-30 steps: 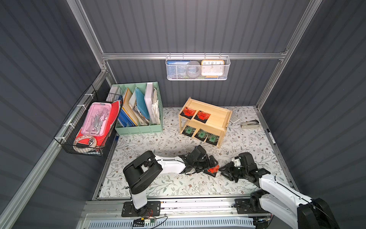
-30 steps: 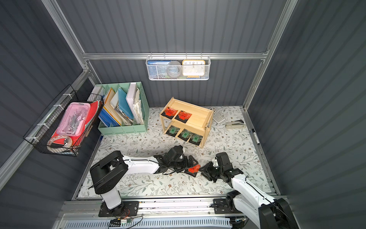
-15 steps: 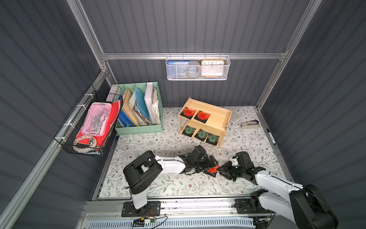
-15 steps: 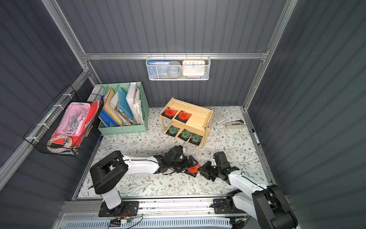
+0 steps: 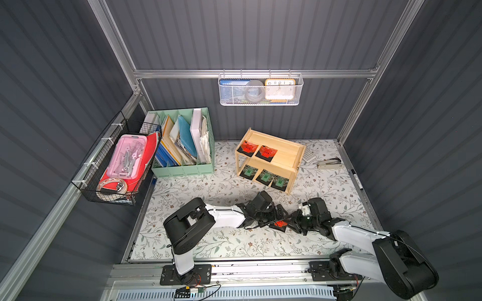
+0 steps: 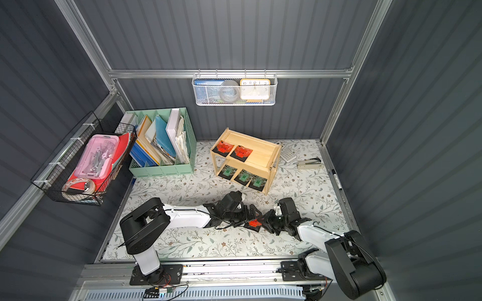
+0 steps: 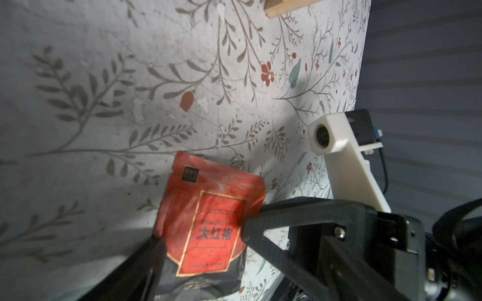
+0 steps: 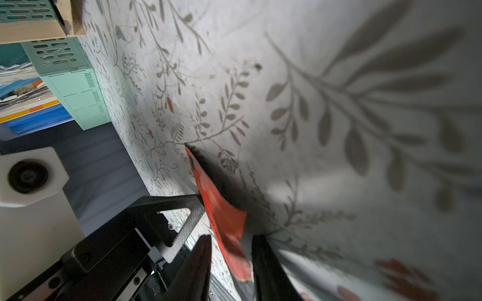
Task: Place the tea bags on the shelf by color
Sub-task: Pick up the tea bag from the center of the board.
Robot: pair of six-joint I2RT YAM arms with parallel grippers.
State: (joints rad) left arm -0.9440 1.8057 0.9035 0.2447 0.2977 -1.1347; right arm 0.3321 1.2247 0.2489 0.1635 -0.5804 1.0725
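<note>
The right gripper [image 8: 229, 250] is seen with its two fingers [image 8: 198, 260] standing either side of a red tea bag's [image 8: 221, 216] edge; gaps show on both sides, so no pinch can be confirmed. The left gripper [image 7: 200, 250] is spread wide, one finger [image 7: 273, 221] overlapping the bag's [image 7: 206, 229] side and the other cut off in shadow. The bag lies on the floral mat [image 5: 208, 187] between both grippers, its lower end hidden. "大红袍" is read on its label; the smaller print is blurred. On the shelf [image 5: 284, 153], two red bags [image 5: 266, 152] lie on the upper tier and three green bags [image 5: 264, 176] on the lower. Folders are held in the mint organizer [image 5: 182, 169]; a clock [image 5: 279, 90] sits in the hanging basket [image 5: 260, 100].
</note>
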